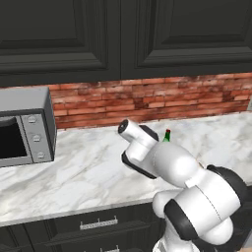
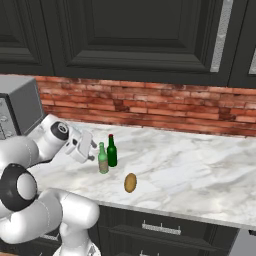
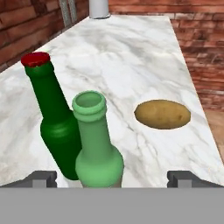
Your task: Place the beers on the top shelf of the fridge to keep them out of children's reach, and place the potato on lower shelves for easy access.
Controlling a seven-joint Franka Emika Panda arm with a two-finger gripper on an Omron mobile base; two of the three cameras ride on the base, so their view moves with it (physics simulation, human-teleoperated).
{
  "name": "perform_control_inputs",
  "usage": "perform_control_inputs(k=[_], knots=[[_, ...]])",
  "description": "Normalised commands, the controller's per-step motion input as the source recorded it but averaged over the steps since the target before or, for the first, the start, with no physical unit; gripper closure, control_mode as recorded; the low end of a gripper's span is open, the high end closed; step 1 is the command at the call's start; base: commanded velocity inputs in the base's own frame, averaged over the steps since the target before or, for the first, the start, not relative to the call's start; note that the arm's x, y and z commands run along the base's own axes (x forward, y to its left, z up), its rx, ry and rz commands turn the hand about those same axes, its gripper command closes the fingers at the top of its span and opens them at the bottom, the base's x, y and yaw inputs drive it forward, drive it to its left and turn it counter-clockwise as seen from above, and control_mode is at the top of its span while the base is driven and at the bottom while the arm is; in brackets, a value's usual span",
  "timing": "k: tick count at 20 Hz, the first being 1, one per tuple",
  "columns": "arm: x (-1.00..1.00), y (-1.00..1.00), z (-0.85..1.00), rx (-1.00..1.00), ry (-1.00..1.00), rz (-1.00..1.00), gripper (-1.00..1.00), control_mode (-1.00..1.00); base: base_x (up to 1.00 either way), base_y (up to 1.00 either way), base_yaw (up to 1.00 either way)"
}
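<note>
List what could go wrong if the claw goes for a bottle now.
1. The pale green bottle and the dark green bottle stand very close together; a finger of the open claw may knock one over while closing on the other.
2. A toppled bottle could roll into the potato lying nearby on the counter.

- Dark green bottle [image 3: 54,131], red cap.
- Paler green bottle [image 3: 97,153] (uncapped, brownish lower down).
- Potato [image 3: 162,114]: golden-brown.
- Counter [image 2: 200,165]: white marble, grey veining.
- Back wall [image 2: 150,107]: red-brown brick.
- Cabinets [image 2: 135,35]: near-black.
- Microwave [image 1: 27,125]: grey.
</note>
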Motion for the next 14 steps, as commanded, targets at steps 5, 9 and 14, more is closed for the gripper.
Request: perform_control_inputs(k=[5, 9, 14], knots=[[0.11, -0.13, -0.17, -0.03, 0.00, 0.00, -1.00, -1.00, 0.00, 0.00, 0.00], [0.09, -0.07, -0.08, -0.07, 0.00, 0.00, -1.00, -1.00, 0.00, 0.00, 0.00], [0.07, -0.04, -0.01, -0.09, 0.00, 0.00, -1.00, -1.00, 0.00, 0.00, 0.00]])
